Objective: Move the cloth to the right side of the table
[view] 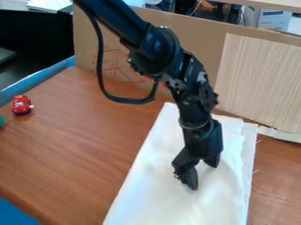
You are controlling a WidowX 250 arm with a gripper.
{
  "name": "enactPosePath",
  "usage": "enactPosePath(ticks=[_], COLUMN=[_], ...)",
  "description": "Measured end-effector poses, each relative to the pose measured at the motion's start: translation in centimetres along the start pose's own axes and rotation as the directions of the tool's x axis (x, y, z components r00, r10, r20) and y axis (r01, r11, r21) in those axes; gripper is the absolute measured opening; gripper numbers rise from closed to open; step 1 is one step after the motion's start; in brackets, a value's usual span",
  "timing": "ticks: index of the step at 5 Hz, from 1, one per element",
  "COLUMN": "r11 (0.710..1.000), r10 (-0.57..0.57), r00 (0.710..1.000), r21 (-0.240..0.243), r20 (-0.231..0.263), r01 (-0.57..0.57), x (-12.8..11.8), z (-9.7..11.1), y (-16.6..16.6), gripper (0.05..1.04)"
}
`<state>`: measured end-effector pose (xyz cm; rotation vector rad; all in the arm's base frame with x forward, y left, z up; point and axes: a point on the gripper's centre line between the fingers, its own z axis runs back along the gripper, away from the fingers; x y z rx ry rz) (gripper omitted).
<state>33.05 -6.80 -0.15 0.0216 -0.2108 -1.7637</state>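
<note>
The gripper (pixel 201 174) is over the middle of the white cloth (pixel 156 189), with its fingers apart and open. Its tips are low, close to the fabric; whether they touch it I cannot tell. Spread mostly flat, the cloth covers the right-centre of the brown wooden table (pixel 82 145), from near the back board down to the view's bottom edge. Frayed threads stick out along its right side, and the arm hides part of its upper half.
A small red toy car (pixel 22 105) sits at the table's far left, with part of a green object (pixel 1 121) beside it at the view's edge. Cardboard (pixel 176 33) and a pale wooden panel (pixel 262 79) stand along the back.
</note>
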Motion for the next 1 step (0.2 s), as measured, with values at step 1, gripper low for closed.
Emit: enactPosePath(ticks=[1], r11=[0.997], r10=[0.064], r00=[0.995], r21=[-0.036], r20=[0.071], r01=[-0.062], x=[-0.60], z=[1.66], y=[-1.94], gripper=[0.998])
